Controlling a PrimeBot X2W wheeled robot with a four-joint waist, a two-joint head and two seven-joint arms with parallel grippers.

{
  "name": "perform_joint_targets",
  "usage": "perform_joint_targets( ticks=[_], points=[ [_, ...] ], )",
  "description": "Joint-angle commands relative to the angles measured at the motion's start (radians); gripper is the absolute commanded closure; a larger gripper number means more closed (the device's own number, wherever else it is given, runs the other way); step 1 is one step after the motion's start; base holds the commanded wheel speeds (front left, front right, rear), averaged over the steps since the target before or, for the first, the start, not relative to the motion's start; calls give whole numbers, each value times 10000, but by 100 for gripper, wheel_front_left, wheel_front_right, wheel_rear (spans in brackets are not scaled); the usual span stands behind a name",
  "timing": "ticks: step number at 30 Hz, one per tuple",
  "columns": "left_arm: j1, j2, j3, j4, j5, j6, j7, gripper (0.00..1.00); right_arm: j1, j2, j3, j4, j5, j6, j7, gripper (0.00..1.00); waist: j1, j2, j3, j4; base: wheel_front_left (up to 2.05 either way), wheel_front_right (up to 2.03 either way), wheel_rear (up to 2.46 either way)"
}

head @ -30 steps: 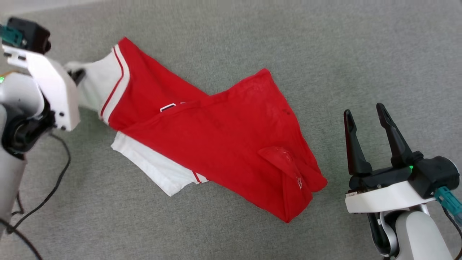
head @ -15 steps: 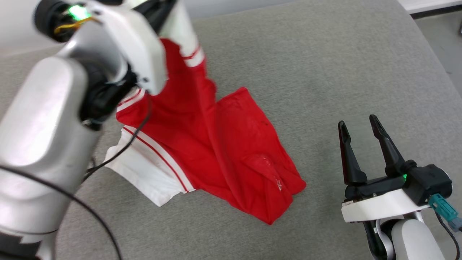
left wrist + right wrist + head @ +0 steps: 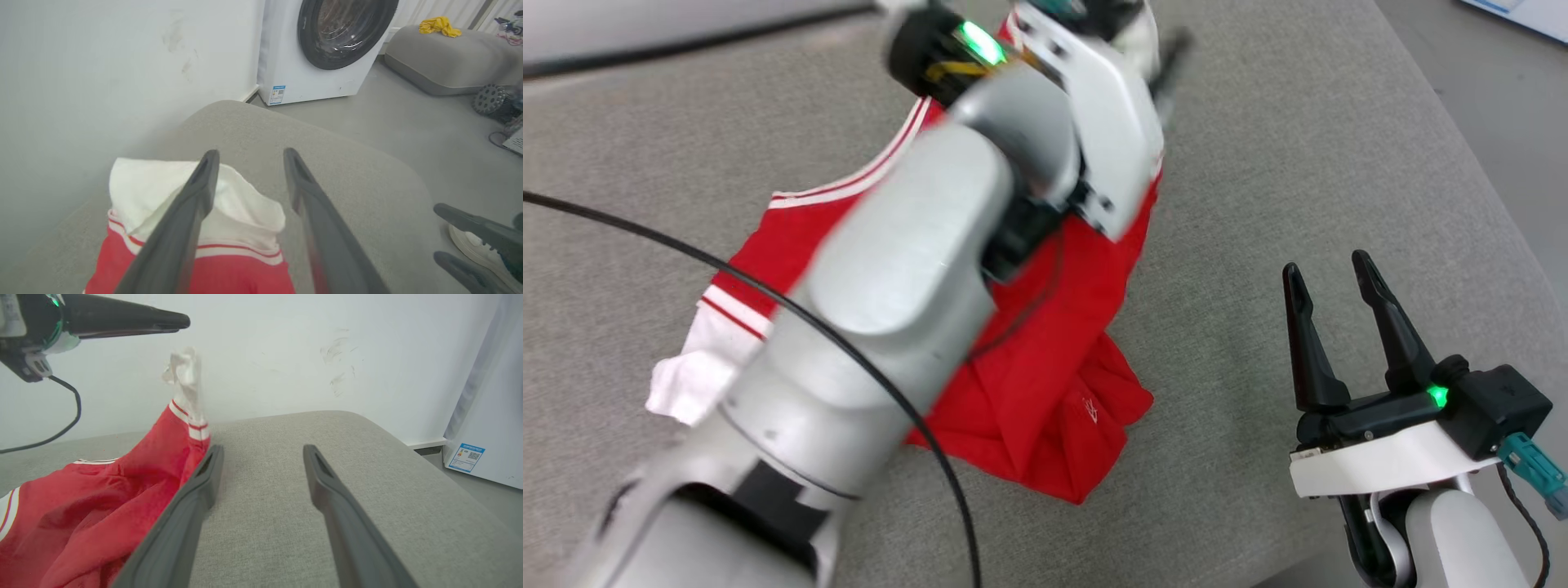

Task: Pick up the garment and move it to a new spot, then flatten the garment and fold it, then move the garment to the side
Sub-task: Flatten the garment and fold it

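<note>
Garment [image 3: 1086,384] lay bunched mid-cushion, towards the left side of the grey cushion [image 3: 1298,147], well clear of its right edge and rounded far-right corner. One white sleeve [image 3: 186,375] stood up in the air near the far edge by the wall, just under the L gripper [image 3: 249,155]. That gripper's jaws were apart w/ nothing pinched between them. R gripper [image 3: 1327,265] hovered wide and empty near the right edge, beside the cloth but not touching.

Judged: thin jersey knit, light, v. soft, no stiffness, so it'd sag and fold on itself wherever unsupported. Not fragile, prob. a bit slick. Best holds looked like the striped sleeve hems [image 3: 241,251], one per gripper, pinching a single layer. The red heap nearer the front edge was too many layers to grab cleanly.
</note>
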Motion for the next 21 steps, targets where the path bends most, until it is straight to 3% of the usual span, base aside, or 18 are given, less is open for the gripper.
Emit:
perform_joint_targets(
  ticks=[1, 7, 14, 21],
  points=[
    [260, -191, -192, 196, -117, -87, -194, 0, -31, 13, -4, -63, 16, -3, -19, 0, -1, 0, 87, -72, 0, 0, 0],
    [632, -525, -973, 1006, -280, -255, -1127, 0, -81, 10, -113, -48, -185, -3, -19, 0, -1, 0, -2, 333, 0, 0, 0],
    [499, -240, -855, 1542, -300, -300, -2410, 0, 41, 11, -267, 107, -613, -3, -19, 0, -1, 0, -583, 1159, 0, 0, 0],
    [1033, 946, -149, 1626, -249, -43, -4111, 0, 295, 10, -634, 217, -1180, -3, -19, 0, -1, 0, -1574, 2232, 0, 0, 0]
  ],
)
